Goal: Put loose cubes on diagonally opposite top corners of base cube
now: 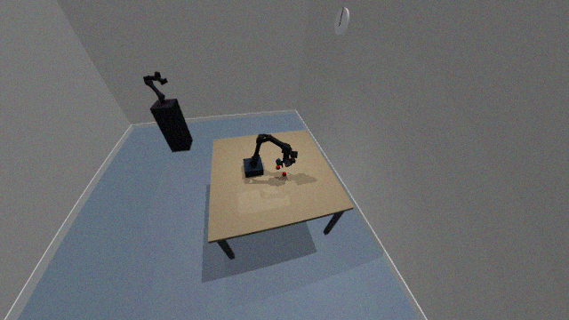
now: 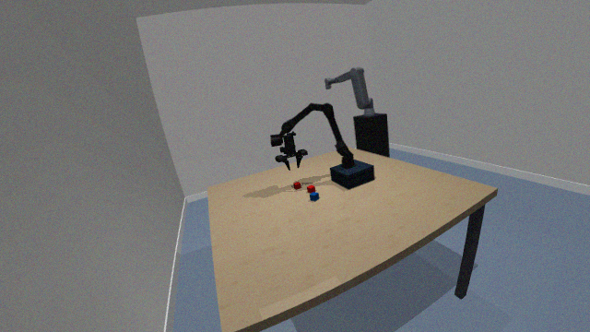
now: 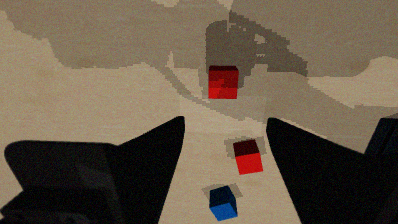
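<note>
1. The gripper (image 1: 286, 165) (image 2: 294, 169) (image 3: 225, 123) is hanging above the surface (image 1: 249, 222) (image 2: 277, 240) (image 3: 100, 100), well in from every edge. Its two fingers are pointing down and spreading apart, and they are holding nothing.
2. One red cube (image 1: 284, 174) (image 2: 297, 185) (image 3: 223, 82) is sitting flat on the surface. In the top view, it is sitting closest of the three cubes to the near edge. Shade is falling on it.
3. Another red cube (image 1: 277, 167) (image 2: 311, 189) (image 3: 248, 157) is resting between that one and the blue cube, touching neither.
4. The blue cube (image 2: 314, 196) (image 3: 223, 204) is sitting just beside the middle red cube. In the top view, it is lying closest to the far edge.
5. No cube is sitting on top of another. I cannot tell which one is the base cube.
6. The black arm (image 1: 258, 148) (image 2: 334, 124) is bending over from a dark box (image 1: 253, 172) (image 2: 350, 180), which is standing nearer the left edge in the top view.
7. Past the surface's far left corner in that view, a second arm (image 1: 156, 91) (image 2: 360, 88) is standing on a tall black block (image 1: 173, 126) (image 2: 371, 134).
</note>
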Robot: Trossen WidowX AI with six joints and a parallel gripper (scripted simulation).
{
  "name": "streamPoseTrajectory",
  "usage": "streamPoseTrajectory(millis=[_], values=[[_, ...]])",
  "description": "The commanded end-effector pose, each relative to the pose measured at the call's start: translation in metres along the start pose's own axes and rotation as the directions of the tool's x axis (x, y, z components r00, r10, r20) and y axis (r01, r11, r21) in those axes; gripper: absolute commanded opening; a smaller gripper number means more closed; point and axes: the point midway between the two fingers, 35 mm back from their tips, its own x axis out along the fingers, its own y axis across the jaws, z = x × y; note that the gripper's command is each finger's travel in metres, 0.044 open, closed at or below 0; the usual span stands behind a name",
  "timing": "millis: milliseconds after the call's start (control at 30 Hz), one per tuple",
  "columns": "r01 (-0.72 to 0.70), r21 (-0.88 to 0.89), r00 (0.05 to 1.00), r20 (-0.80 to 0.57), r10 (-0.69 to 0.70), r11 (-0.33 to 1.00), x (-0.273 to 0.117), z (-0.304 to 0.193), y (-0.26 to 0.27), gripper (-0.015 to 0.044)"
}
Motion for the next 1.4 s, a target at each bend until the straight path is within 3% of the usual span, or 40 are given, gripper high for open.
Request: streamPoseTrajectory(millis=[0, 167, 1300, 1367], values=[[0.011, 0.007, 1.0, -0.001, -0.011, 1.0, 0.016, 0.0, -0.001, 0.0265], [0.011, 0.007, 1.0, -0.001, -0.011, 1.0, 0.061, 0.0, -0.003, 0.0265], [0.011, 0.007, 1.0, -0.001, -0.011, 1.0, 0.11, 0.0, -0.004, 0.0265], [0.011, 0.007, 1.0, -0.001, -0.011, 1.0, 0.11, 0.0, -0.004, 0.0212]])
